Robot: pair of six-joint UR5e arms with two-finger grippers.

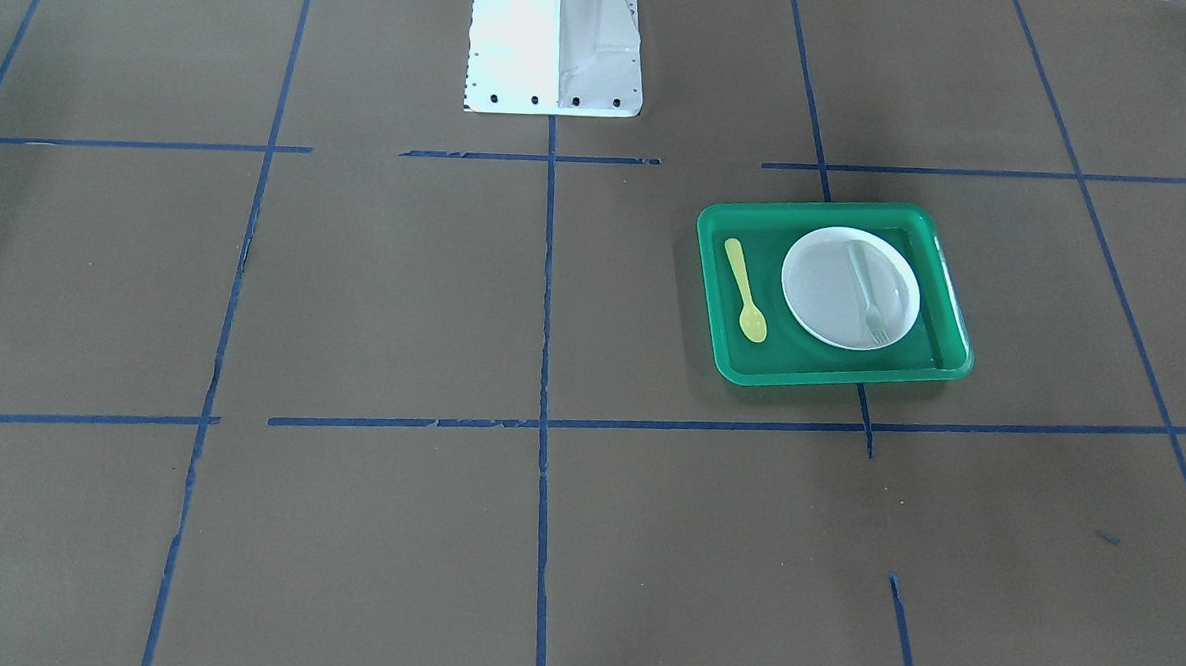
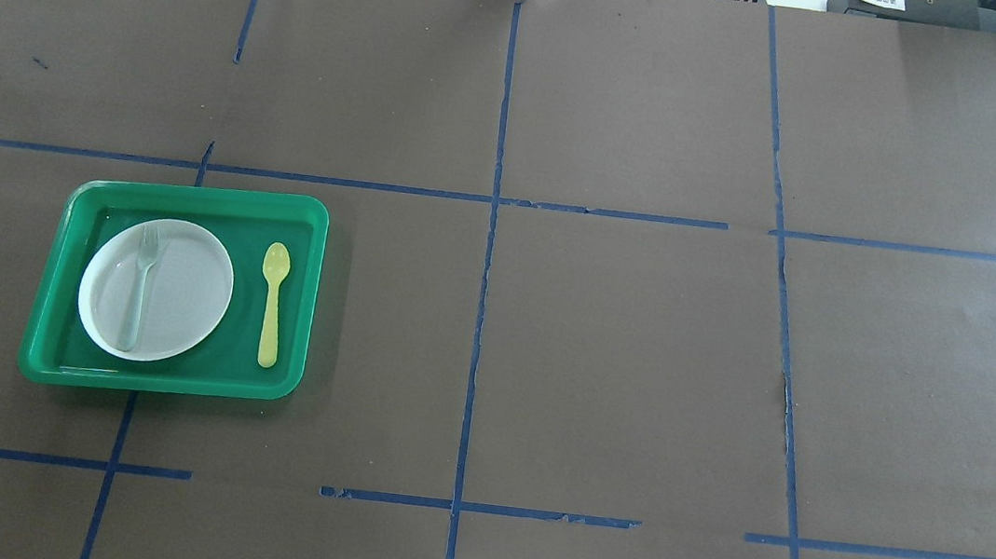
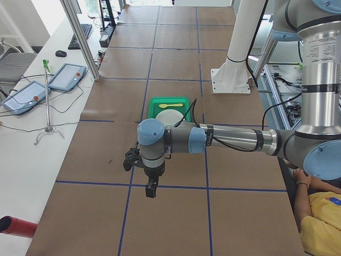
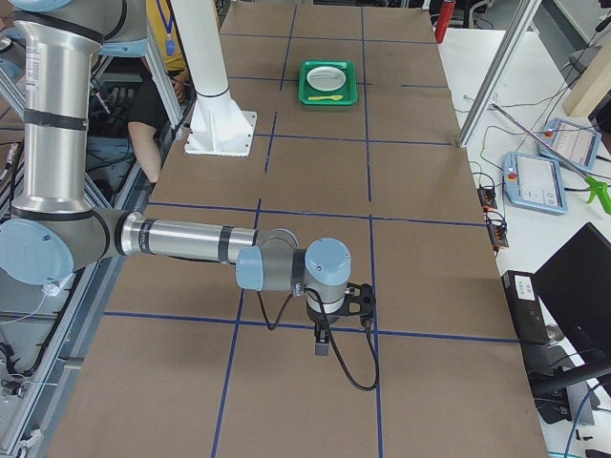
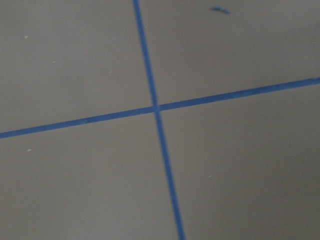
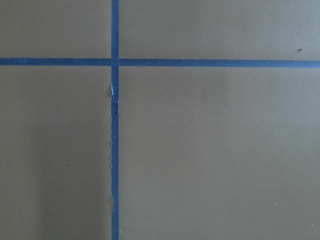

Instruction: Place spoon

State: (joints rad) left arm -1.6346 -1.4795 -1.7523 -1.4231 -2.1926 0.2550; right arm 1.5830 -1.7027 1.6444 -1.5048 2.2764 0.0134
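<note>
The small yellow spoon (image 1: 745, 292) lies flat in a green tray (image 1: 835, 375), beside a white plate (image 1: 821, 283), with its bowl pointing away from the robot. It also shows in the overhead view (image 2: 271, 308), to the right of the plate (image 2: 190, 287) in the tray (image 2: 168, 381). Neither gripper shows in the overhead or front views. My left gripper (image 3: 151, 190) hangs above the table in the exterior left view, away from the tray. My right gripper (image 4: 322, 344) hangs over the table's right end. I cannot tell whether either is open or shut. Both wrist views show only brown table with blue tape lines.
A pale grey-green fork (image 2: 142, 286) lies on the plate. The robot's white base (image 1: 555, 51) stands at the table's near middle edge. Tablets and a stand sit on a side table (image 3: 32, 93). A person in yellow (image 3: 319, 226) sits by the robot.
</note>
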